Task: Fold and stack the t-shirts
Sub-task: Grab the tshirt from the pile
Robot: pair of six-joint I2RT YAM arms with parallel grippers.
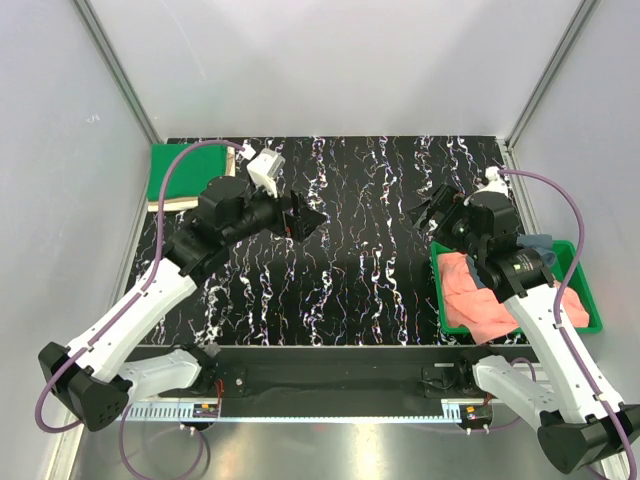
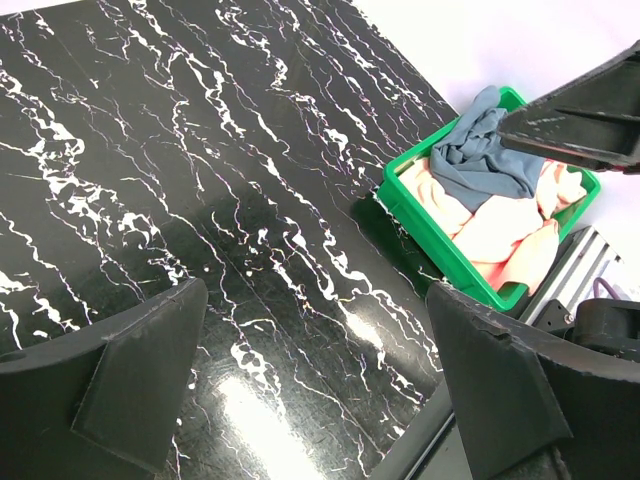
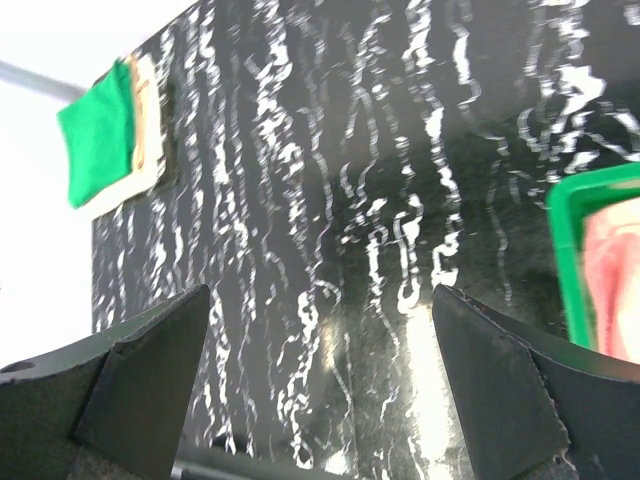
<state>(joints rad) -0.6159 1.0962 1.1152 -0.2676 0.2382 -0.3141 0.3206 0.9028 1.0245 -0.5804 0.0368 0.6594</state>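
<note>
Where tray (image 2: 432, 238) sits, salmon-pink shirts (image 2: 490, 228) heaped

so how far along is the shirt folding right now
Done: a green t-shirt lies folded on a folded beige t-shirt at the table's far left corner. In hand: nothing; the left gripper and right gripper both hang open above the table. Left: the blue-grey t-shirt and the salmon-pink t-shirts lie crumpled in the green tray, not yet folded.
</note>
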